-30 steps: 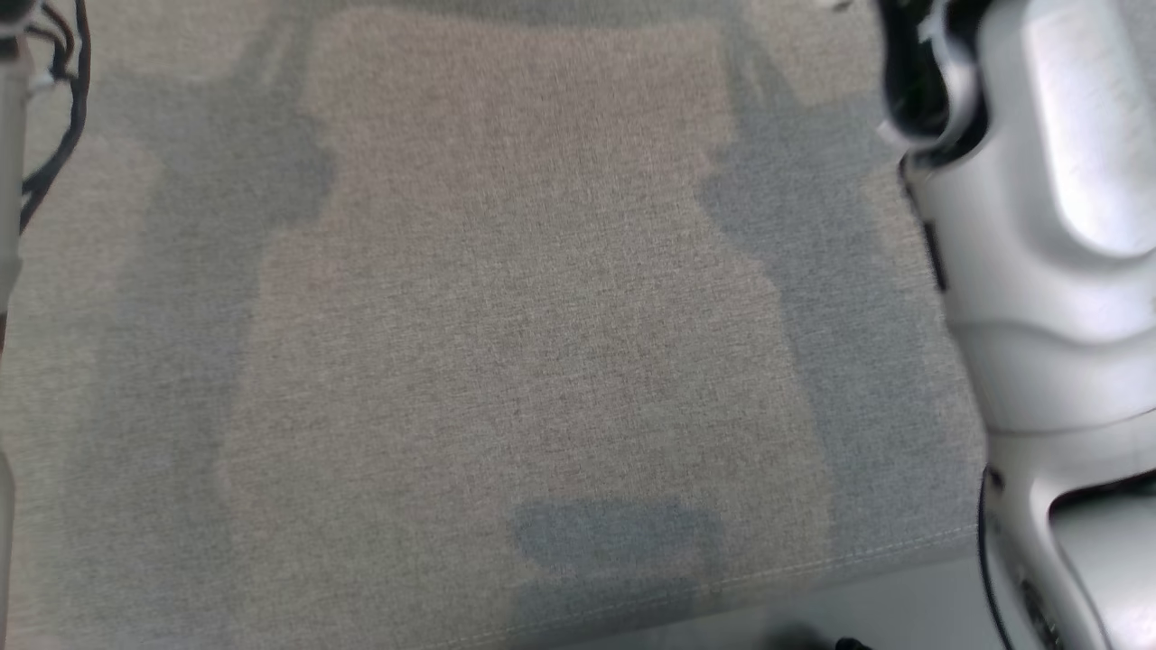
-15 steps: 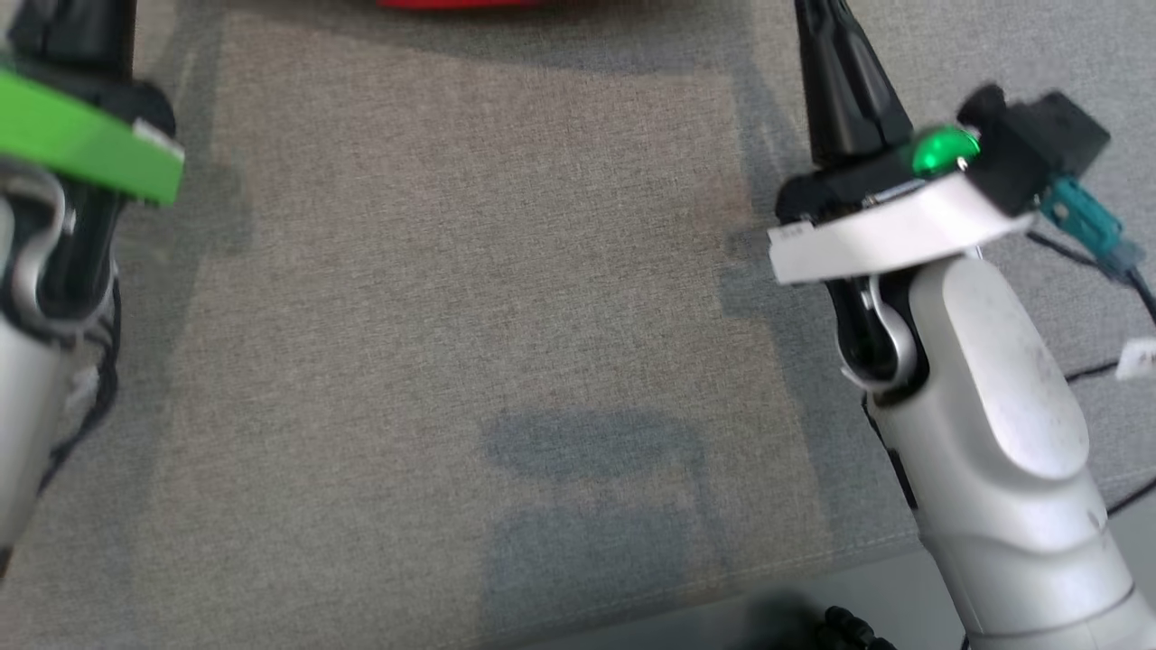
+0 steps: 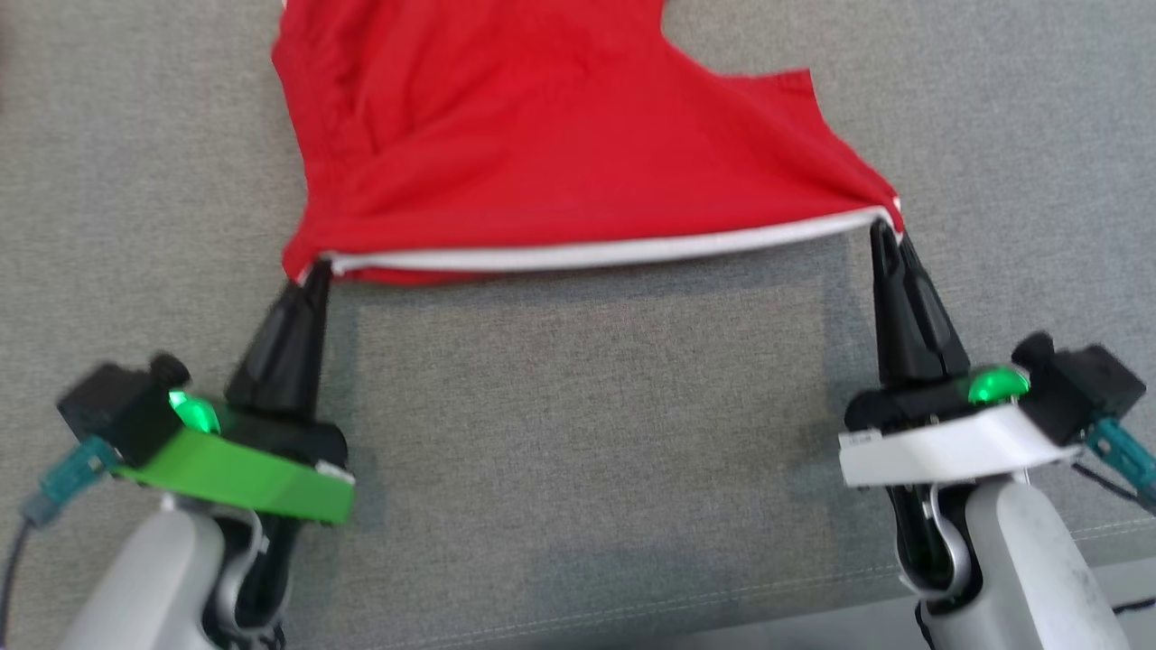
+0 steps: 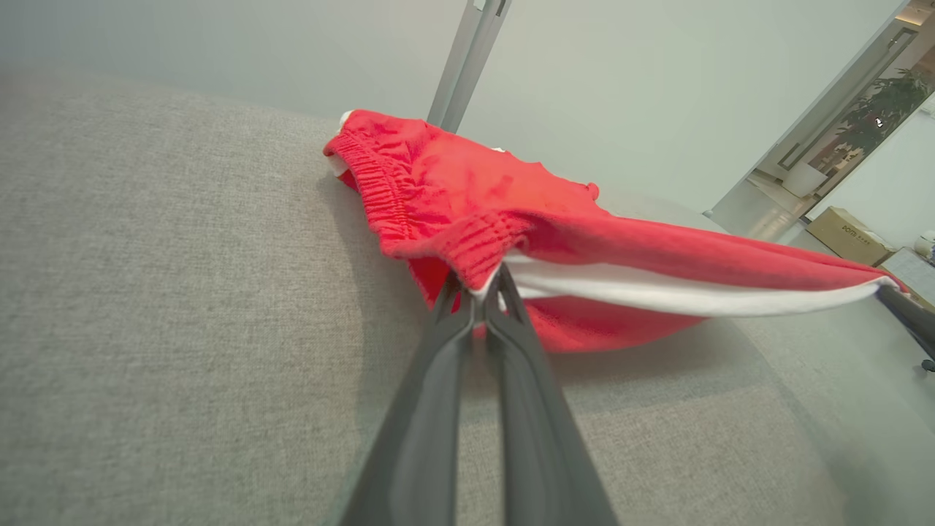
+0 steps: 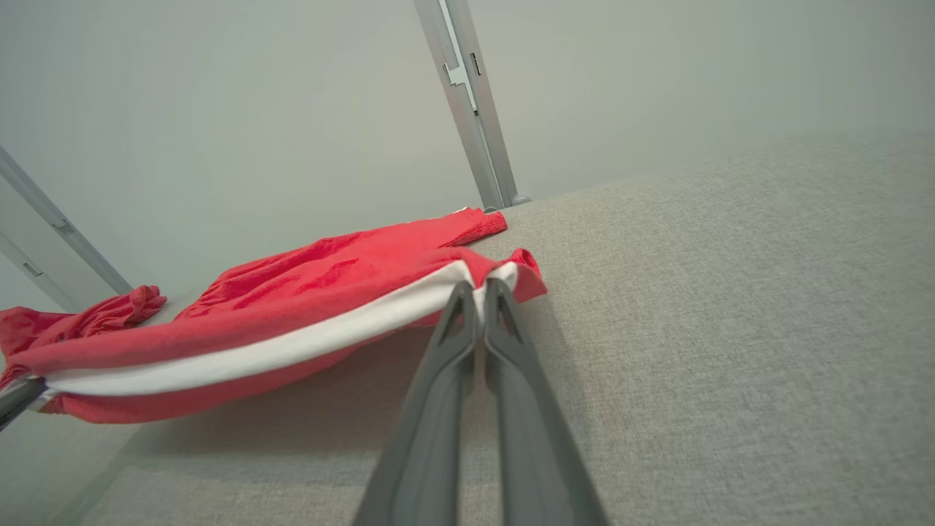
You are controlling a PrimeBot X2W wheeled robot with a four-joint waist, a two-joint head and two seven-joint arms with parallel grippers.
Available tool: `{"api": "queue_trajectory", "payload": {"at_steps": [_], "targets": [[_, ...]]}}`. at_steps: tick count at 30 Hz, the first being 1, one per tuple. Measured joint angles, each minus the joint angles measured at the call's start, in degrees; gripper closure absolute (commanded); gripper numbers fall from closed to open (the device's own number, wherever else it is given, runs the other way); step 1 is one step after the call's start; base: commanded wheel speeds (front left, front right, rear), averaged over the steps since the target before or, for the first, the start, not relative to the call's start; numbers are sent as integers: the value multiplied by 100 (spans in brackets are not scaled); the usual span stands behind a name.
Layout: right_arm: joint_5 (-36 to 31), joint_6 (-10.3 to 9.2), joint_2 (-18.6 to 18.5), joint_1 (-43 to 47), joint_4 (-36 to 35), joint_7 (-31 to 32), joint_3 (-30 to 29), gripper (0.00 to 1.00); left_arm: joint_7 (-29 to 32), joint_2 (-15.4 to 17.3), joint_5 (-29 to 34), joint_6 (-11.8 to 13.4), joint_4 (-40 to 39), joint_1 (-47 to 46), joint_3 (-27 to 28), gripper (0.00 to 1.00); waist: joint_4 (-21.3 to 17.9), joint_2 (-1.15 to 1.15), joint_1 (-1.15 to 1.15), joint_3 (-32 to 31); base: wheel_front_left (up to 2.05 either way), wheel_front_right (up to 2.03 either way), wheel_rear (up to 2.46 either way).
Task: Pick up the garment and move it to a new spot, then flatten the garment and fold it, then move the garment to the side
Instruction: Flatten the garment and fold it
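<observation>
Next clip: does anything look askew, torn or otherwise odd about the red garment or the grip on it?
Nothing looks damaged. The red shorts are stretched between the left gripper and the right gripper. Each is shut on one end of the white-lined edge, which is raised off the grey fabric surface. The far part lies rumpled, not yet flat.

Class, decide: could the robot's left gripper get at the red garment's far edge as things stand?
Probably not yet: the left gripper is shut on a near corner of the garment and must let go first. Nothing else on the cushion blocks it.
</observation>
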Motion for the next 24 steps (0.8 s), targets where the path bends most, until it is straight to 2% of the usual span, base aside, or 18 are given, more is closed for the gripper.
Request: {"api": "queue_trajectory", "payload": {"at_steps": [7,11,17,24], "targets": [[45,1,-86,964,-250,-1,-167,100,0,-592,754,-13,-244,1199,252,100,77,0,0,-569,0,0,0],[70,2,-154,1532,-434,0,-187,100,-1,-886,818,-62,-549,1921,548,100,109,0,0,-933,0,0,0],[10,2,-230,2118,-937,-1,-111,100,0,-993,889,-132,-982,2830,770,100,134,0,0,-1398,0,0,0],[3,2,-319,2271,-1012,-1,-42,100,-7,-1112,772,-213,-1287,3120,842,100,158,0,0,-1668,0,0,0]]}}
